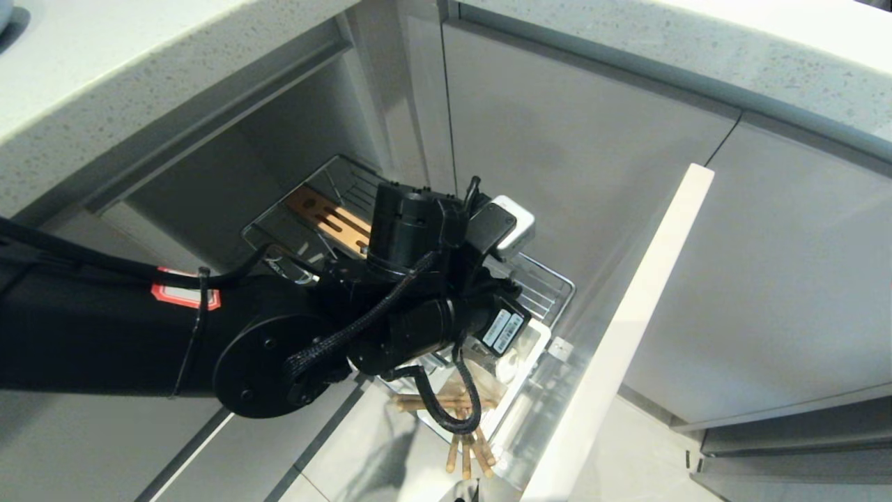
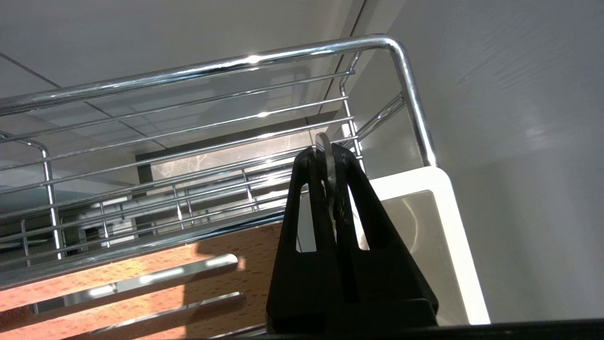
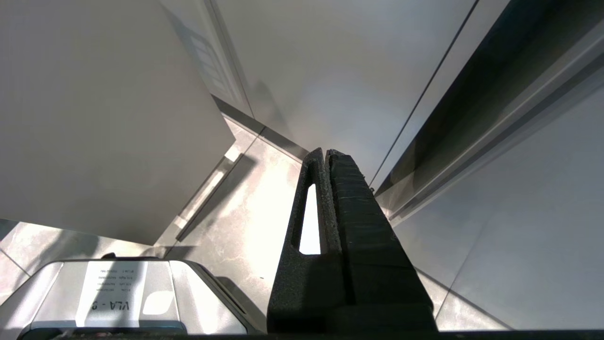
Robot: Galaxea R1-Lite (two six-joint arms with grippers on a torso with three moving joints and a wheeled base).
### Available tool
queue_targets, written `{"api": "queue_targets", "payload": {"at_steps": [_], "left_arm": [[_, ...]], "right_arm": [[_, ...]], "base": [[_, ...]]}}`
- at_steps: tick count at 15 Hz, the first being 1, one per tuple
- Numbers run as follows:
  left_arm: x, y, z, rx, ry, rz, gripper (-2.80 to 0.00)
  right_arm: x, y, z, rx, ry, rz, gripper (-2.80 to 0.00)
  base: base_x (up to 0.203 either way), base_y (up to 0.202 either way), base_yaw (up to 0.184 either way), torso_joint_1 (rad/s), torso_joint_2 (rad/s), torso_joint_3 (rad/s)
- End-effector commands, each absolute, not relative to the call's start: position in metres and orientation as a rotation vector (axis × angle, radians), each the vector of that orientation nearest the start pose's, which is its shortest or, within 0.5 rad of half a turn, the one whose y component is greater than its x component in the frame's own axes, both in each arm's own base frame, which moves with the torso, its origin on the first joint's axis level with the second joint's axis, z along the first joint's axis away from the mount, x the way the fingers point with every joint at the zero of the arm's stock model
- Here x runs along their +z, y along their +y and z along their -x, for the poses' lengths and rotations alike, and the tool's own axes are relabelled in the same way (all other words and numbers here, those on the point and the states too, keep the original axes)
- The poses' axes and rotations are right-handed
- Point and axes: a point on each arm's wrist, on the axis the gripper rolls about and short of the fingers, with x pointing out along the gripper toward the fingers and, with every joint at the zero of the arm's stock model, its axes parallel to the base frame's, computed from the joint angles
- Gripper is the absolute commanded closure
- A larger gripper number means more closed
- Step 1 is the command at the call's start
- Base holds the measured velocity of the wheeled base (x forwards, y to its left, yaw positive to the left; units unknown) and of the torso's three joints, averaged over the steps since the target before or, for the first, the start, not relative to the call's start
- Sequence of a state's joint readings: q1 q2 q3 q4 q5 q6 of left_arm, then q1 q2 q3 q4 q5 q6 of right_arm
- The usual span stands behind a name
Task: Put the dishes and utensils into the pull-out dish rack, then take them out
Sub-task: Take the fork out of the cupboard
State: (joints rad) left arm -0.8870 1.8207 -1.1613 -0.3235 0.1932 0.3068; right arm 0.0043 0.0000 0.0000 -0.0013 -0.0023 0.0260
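The pull-out dish rack [image 1: 552, 280] stands drawn out from the cabinet, its pale front panel [image 1: 627, 335] on the right. My left arm [image 1: 418, 279] reaches down into it and hides its own gripper in the head view. In the left wrist view my left gripper [image 2: 325, 151] is shut on a slim silver utensil [image 2: 324, 141], whose end pokes out past the fingertips, above the white caddy [image 2: 443, 212]. Wooden chopsticks [image 1: 467, 446] stand in that caddy [image 1: 519, 362]. The edge of a blue-grey dish is in view on the countertop. My right gripper [image 3: 326, 152] hangs shut and empty over the floor.
The rack's chrome rail [image 2: 236, 63] and wire side run close beside the left gripper; its slotted wooden strip [image 2: 141, 283] lies below. A speckled countertop [image 1: 139, 84] overhangs the rack, and grey cabinet doors [image 1: 766, 279] stand to the right. My base [image 3: 118, 293] sits near the right gripper.
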Motion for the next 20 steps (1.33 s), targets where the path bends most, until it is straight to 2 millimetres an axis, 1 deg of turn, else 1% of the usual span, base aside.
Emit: {"api": "queue_targets", "payload": {"at_steps": [1, 3, 11, 12, 14, 16, 18, 20], "left_arm": [[0.220, -0.269, -0.224, -0.720, 0.153, -0.452, 0.00], [0.237, -0.260, -0.215, -0.688, 0.104, -0.423, 0.00], [0.282, -0.223, -0.185, -0.562, 0.012, -0.302, 0.00], [0.286, -0.220, -0.183, -0.558, 0.002, -0.294, 0.00], [0.290, -0.219, -0.181, -0.560, 0.000, -0.254, 0.00], [0.300, -0.213, -0.175, -0.558, -0.015, -0.177, 0.00], [0.306, -0.208, -0.172, -0.553, -0.029, -0.158, 0.00], [0.306, -0.207, -0.171, -0.554, -0.027, -0.144, 0.00]], "right_arm": [[0.075, 0.000, 0.023, 0.002, 0.000, -0.026, 0.00], [0.075, 0.000, 0.023, 0.003, -0.001, -0.026, 0.00], [0.075, 0.000, 0.023, 0.002, 0.001, -0.026, 0.00], [0.075, 0.000, 0.023, 0.003, 0.001, -0.026, 0.00], [0.075, 0.000, 0.023, 0.003, 0.000, -0.026, 0.00], [0.075, 0.000, 0.023, 0.003, 0.000, -0.026, 0.00], [0.075, 0.000, 0.023, 0.003, 0.000, -0.026, 0.00], [0.075, 0.000, 0.023, 0.003, 0.000, -0.026, 0.00]], "base": [[0.000, 0.000, 0.000, 0.000, 0.00, 0.000], [0.000, 0.000, 0.000, 0.000, 0.00, 0.000], [0.000, 0.000, 0.000, 0.000, 0.00, 0.000], [0.000, 0.000, 0.000, 0.000, 0.00, 0.000], [0.000, 0.000, 0.000, 0.000, 0.00, 0.000], [0.000, 0.000, 0.000, 0.000, 0.00, 0.000], [0.000, 0.000, 0.000, 0.000, 0.00, 0.000], [0.000, 0.000, 0.000, 0.000, 0.00, 0.000]]}}
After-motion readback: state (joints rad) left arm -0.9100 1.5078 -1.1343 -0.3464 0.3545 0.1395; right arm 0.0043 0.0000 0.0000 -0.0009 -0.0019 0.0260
